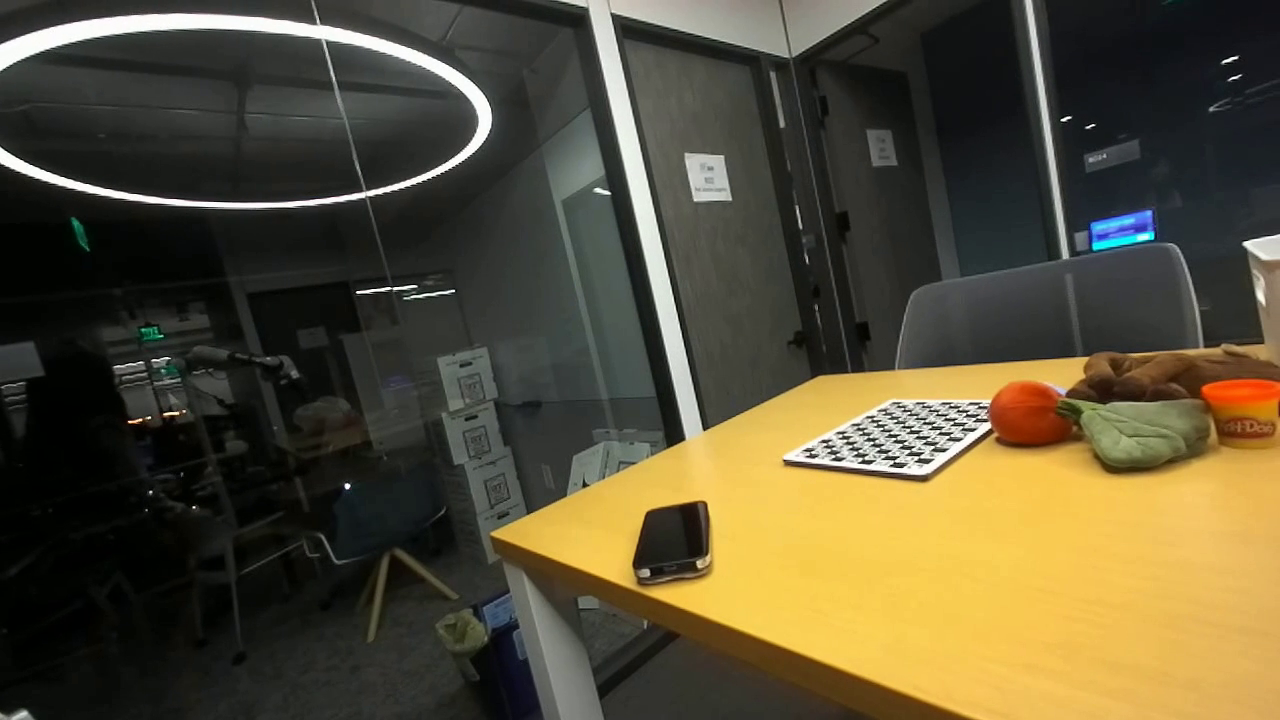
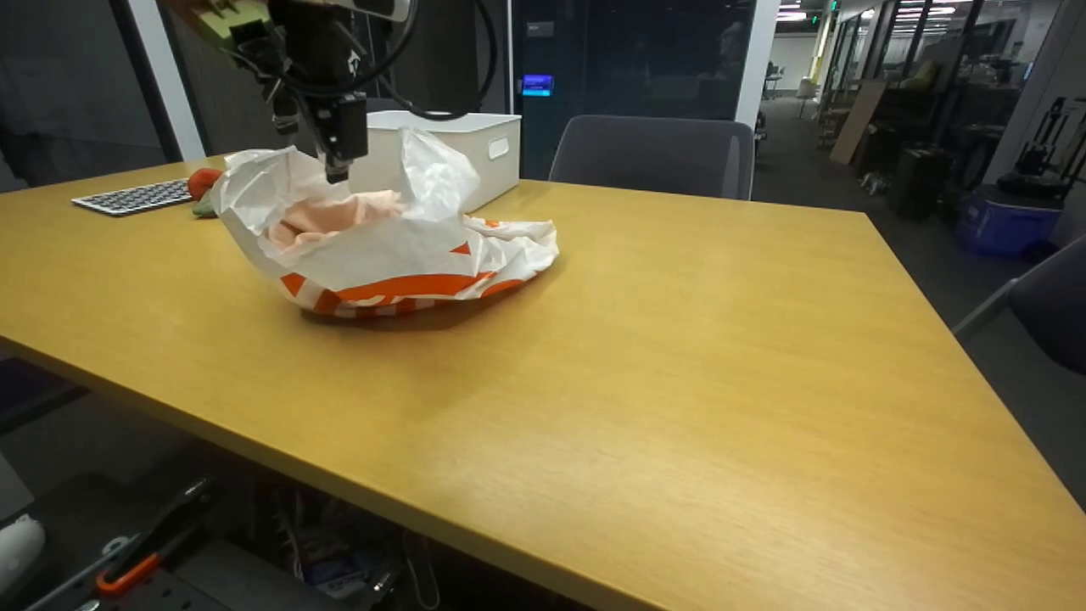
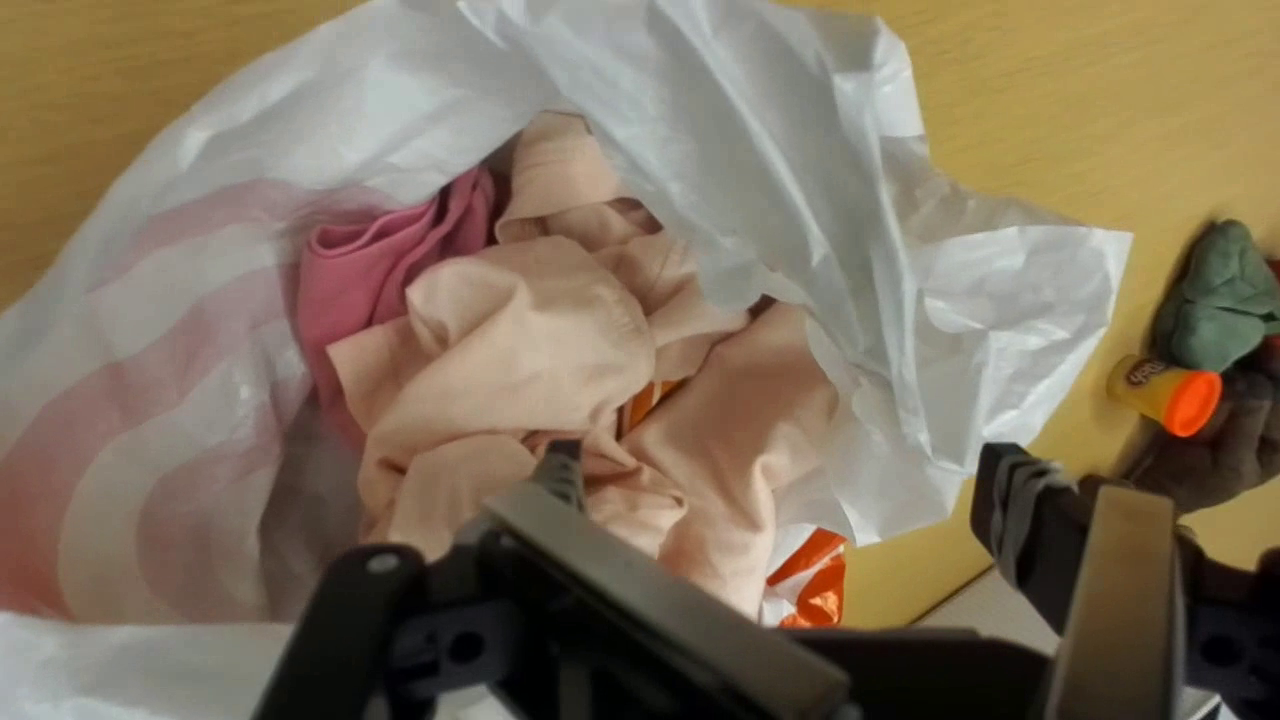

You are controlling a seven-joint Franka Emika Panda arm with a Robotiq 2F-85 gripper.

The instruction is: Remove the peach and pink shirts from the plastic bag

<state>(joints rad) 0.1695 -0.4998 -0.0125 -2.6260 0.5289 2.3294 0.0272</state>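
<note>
we're looking at one plastic bag (image 2: pixel 373 267), resting on one yellow table (image 2: pixel 721 365) with its mouth gaping! inside we spot peach and pink: the peach shirt (image 3: pixel 530 330) fills the middle in loose folds, one piece or two we cannot tell, and one pink shirt (image 3: pixel 345 275) sits right beside it, partly under its folds. above hangs our one gripper (image 3: pixel 785 475), two fingers spread wide, gripping nothing; in the wrist view we see one finger over the peach folds, the other at the bag's edge. behind the bag, in an exterior view, we have one white box (image 2: pixel 468 137). then along the table we count five: one checkered board (image 1: pixel 890 438), one round red thing (image 1: pixel 1030 413), one green leafy thing (image 1: pixel 1145 435), one brown heap (image 1: pixel 1180 375), and one small tub (image 1: pixel 1242 415) with an orange lid. and well apart from those five, near the table's edge, we find one dark phone (image 1: pixel 673 542) lying flat, screen up!
</note>
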